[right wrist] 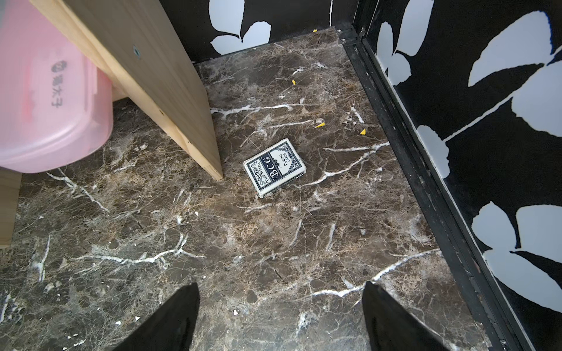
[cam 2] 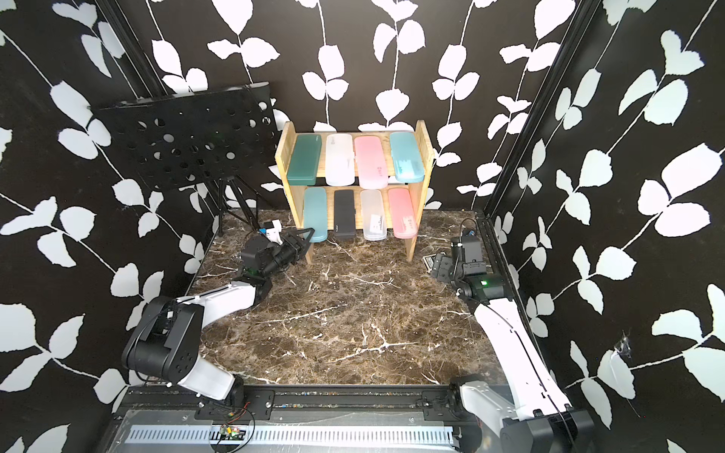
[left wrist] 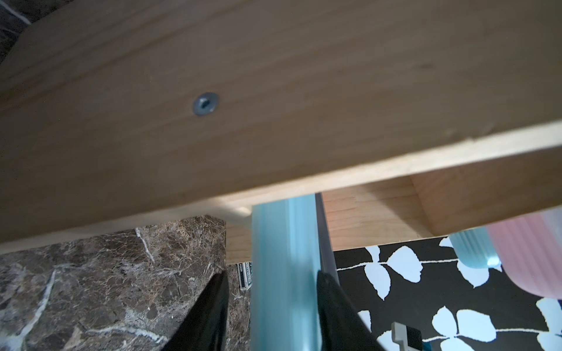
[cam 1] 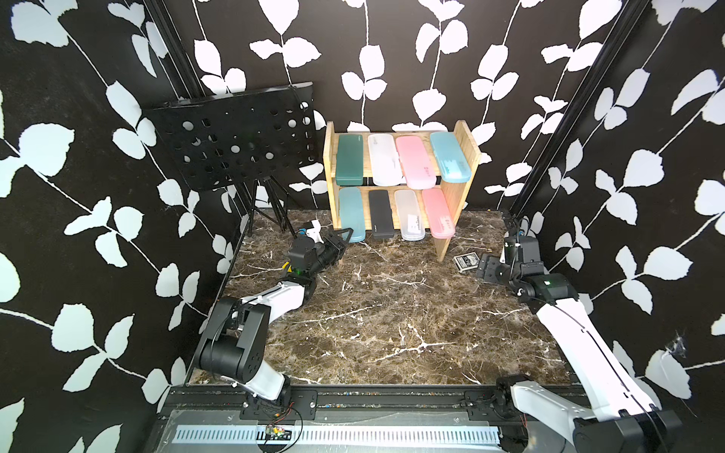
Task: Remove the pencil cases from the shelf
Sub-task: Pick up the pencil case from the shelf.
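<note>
Teal case (cam 1: 352,213): long, flat, rnd corners

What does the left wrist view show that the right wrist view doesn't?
Left wrist only: the left end effector straddling the end of the teal case. One finger is against the case and a gap shows at the other. A screw sits in the wood close by.

Right wrist only: the right end effector, open with nothing between its fingers, and the card box in full view, flat on the table.

Both: the wooden shelf, the marble table, the leaf-pattern wall and some pink plastic.
</note>
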